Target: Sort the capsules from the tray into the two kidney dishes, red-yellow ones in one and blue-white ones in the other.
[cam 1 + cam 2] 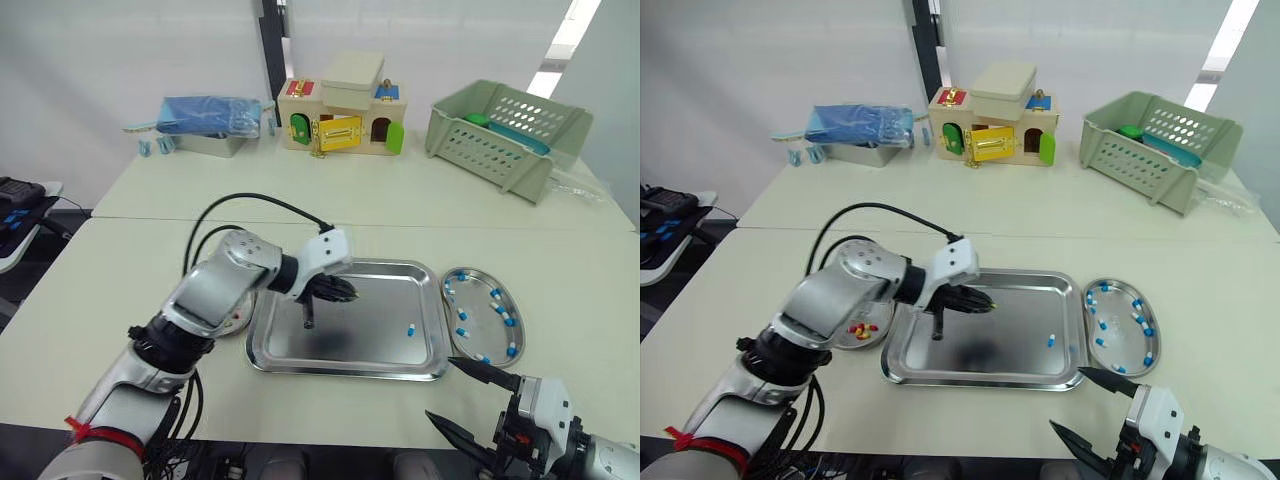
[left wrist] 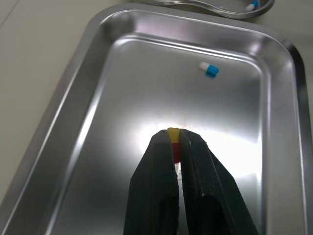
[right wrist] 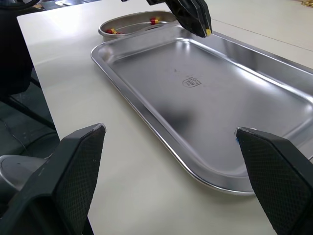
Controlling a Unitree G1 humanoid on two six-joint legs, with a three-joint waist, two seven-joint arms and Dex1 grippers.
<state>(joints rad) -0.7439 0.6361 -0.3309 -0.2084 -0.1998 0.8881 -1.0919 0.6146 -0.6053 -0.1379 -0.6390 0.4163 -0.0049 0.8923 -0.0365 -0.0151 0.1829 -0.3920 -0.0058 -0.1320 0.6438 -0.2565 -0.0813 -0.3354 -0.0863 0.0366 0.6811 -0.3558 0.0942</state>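
My left gripper (image 1: 343,291) hangs over the left part of the steel tray (image 1: 345,369), shut on a red-yellow capsule (image 2: 172,143) whose yellow end pokes out between the fingertips. One blue-white capsule (image 1: 411,329) lies on the tray's right side. A kidney dish (image 1: 479,270) to the right of the tray holds several blue-white capsules. Left of the tray, another kidney dish (image 1: 836,343) with red-yellow capsules sits partly behind my left arm. My right gripper (image 1: 463,402) is open and empty, low near the tray's front right corner.
At the back of the table stand a green plastic basket (image 1: 505,125), a wooden toy house (image 1: 340,115) and a metal box with a blue pack (image 1: 205,122). A black cable arcs over my left arm.
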